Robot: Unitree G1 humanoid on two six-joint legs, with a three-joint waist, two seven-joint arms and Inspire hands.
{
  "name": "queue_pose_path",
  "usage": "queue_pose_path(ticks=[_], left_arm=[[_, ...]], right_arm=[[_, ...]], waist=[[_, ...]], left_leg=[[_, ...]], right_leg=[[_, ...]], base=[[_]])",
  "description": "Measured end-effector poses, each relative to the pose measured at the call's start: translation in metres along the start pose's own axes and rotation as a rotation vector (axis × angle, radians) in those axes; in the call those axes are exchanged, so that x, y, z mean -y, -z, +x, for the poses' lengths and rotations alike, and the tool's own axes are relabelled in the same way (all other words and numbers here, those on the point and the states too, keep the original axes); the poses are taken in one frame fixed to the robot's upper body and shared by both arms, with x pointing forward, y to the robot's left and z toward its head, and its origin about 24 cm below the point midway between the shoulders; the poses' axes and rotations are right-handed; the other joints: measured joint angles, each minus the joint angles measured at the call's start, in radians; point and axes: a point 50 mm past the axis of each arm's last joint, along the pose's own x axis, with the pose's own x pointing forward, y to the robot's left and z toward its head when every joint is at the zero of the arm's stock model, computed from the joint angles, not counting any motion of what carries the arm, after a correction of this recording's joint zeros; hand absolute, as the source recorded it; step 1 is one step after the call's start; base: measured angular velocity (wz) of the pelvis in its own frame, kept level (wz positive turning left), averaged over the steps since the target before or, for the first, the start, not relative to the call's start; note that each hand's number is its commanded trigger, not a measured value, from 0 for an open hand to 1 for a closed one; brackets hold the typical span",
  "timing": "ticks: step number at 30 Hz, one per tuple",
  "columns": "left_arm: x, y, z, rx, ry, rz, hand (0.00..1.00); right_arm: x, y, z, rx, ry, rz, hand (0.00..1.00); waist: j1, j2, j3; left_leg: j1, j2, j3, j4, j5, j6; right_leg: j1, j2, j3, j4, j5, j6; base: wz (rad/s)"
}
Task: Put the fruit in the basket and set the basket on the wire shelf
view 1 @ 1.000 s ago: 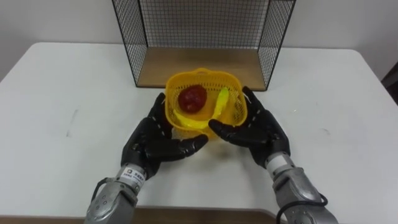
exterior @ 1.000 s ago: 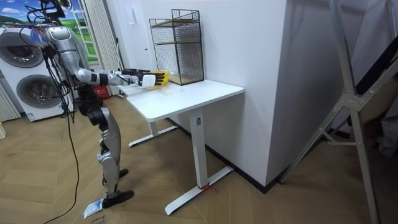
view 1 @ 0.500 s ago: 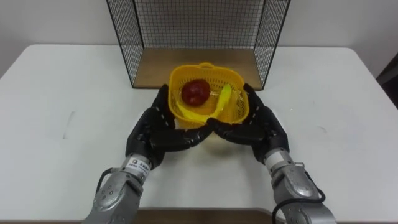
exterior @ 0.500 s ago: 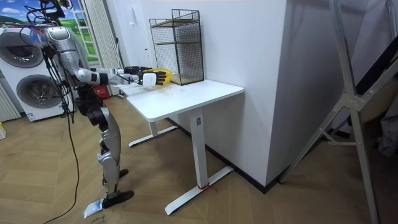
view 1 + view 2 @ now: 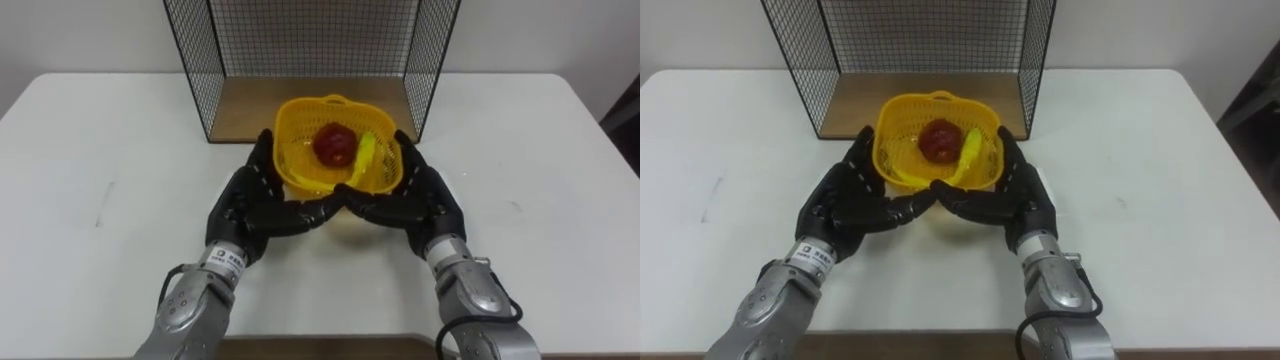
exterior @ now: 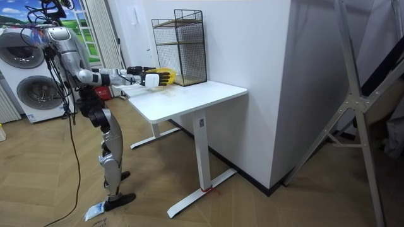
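wire shelf open at front, mesh sides flanking, bare table either side

Basket, apple left of banana inside, between left robot hand and right robot hand, just before wire shelf at desk's rear
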Motion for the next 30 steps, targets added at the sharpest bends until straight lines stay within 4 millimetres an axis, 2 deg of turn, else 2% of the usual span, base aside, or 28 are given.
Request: queue_pose_path(ticks=[4, 10, 17, 30], left_arm=[[0.002, -0.001, 0.002, 0.005, -0.002, 0.002, 0.0], [0.006, -0.01, 0.01, 0.039, 0.006, 0.01, 0.0], [0.008, -0.014, 0.011, 0.066, 0.008, 0.01, 0.0], [0.01, -0.02, 0.011, 0.106, 0.016, 0.009, 0.0]], right_arm=[[-0.001, -0.001, 0.001, 0.006, 0.005, 0.003, 0.0], [-0.006, -0.015, 0.004, 0.064, -0.008, 0.004, 0.0], [-0.011, -0.028, 0.007, 0.114, -0.021, 0.002, 0.0], [-0.014, -0.039, 0.008, 0.157, -0.038, 0.001, 0.0]], waist=[[-0.003, -0.007, 0.0011], [-0.005, -0.016, 0.0012], [-0.005, -0.016, 0.0003], [-0.005, -0.014, -0.0027]], left_leg=[[-0.001, 0.001, 0.003, 0.002, 0.0, 0.0], [0.004, 0.001, 0.009, 0.01, 0.0, 0.0], [0.006, 0.004, 0.01, 0.012, 0.0, 0.0], [0.0, 0.011, 0.012, 0.037, -0.003, 0.001]], right_leg=[[-0.004, 0.0, 0.004, 0.005, 0.0, 0.0], [-0.001, 0.0, 0.014, 0.014, -0.001, 0.001], [-0.001, 0.002, 0.013, 0.016, -0.001, 0.001], [-0.005, 0.002, 0.012, 0.043, -0.002, 0.001]], base=[[-0.02], [-0.03], [0.0], [0.0]])
